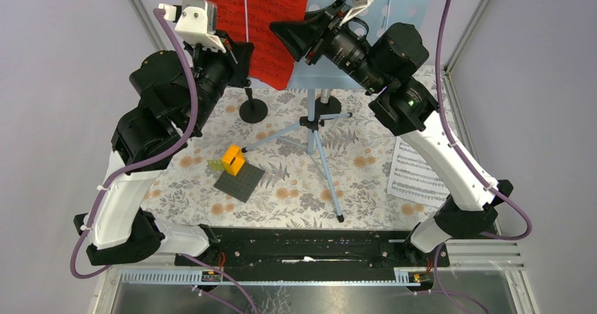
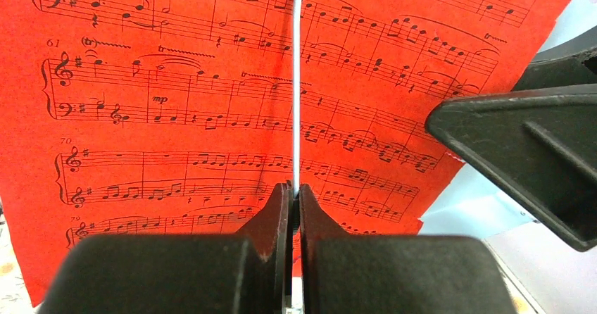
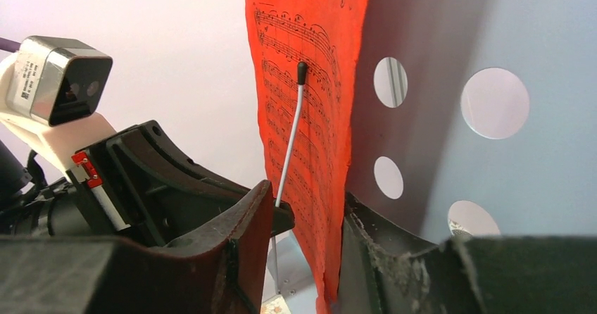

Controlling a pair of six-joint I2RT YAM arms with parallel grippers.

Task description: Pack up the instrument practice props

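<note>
- Red music sheet (image 2: 176, 117): thin matt paper, black printed notation.
- White music sheet (image 1: 415, 173): matt paper.
- Sheet-music holder (image 3: 436, 152): smooth, matt pale-blue panel, punched with round holes.
- Thin white rod (image 2: 296, 96): smooth, slightly glossy.
- Right claw (image 3: 304, 219): matt black plastic, rough and scuffed at the edges.
- Desk (image 1: 296, 187): matt floral-printed cloth cover.

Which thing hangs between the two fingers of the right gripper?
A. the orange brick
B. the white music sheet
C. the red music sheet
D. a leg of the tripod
C: in the right wrist view the red music sheet hangs in the gap between the parted fingers of the right gripper.
</note>
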